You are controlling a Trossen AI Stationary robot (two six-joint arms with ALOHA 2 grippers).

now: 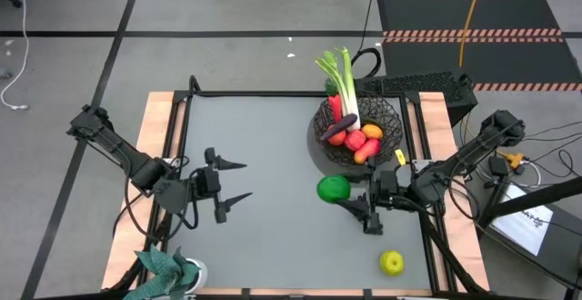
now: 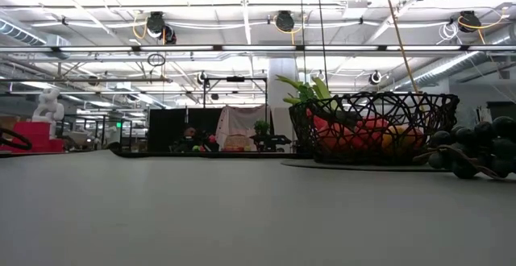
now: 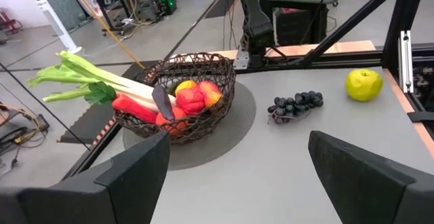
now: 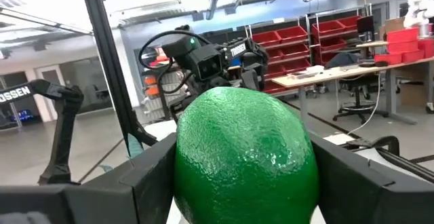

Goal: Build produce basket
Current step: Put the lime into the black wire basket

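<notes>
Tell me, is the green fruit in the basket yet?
Not yet. The right gripper holds the green fruit between its fingers, outside the basket.

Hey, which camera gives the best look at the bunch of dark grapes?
The left wrist view: the grapes lie in full sight on the table between the basket and the yellow-green apple. The low view catches them side-on at the picture's edge. In the high view the right arm hides them, and the right wrist view misses them.
</notes>
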